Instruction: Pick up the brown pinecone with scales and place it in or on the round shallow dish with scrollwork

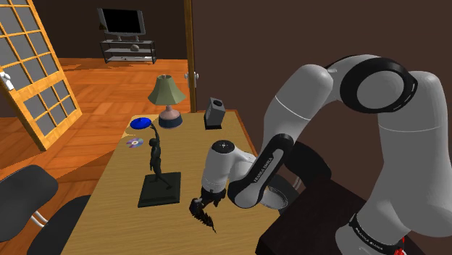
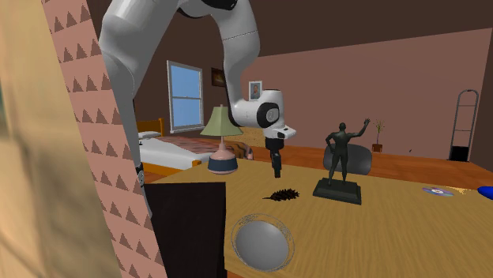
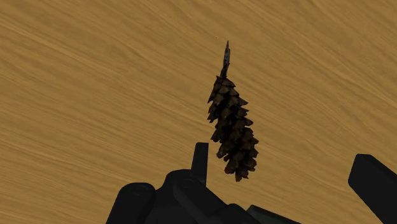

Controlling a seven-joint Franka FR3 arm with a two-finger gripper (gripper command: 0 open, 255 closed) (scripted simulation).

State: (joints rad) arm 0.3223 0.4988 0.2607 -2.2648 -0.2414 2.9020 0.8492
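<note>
Dark brown scaly pinecone [image 3: 232, 124] (long, tapering) lies under the wide-open hand [image 3: 283, 156]

On the tabletop [image 1: 123, 217], seven things were counted, one of each kind: one figurine [image 1: 156, 166], one pinecone [image 3: 232, 124] near the figurine, one lamp [image 1: 166, 98] apart from the figurine, one round dish [image 2: 263, 243], one blue plate [image 1: 141, 124], one shiny disc [image 1: 134, 143] and one dark box [image 1: 214, 112].

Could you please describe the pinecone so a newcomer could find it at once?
On the long wooden table, look at the end nearest the white arm, beside the dark statue with a raised arm. The pinecone lies flat on the bare wood below the open black gripper: small, dark brown, elongated and scaly, unlike the smooth upright statue.
</note>
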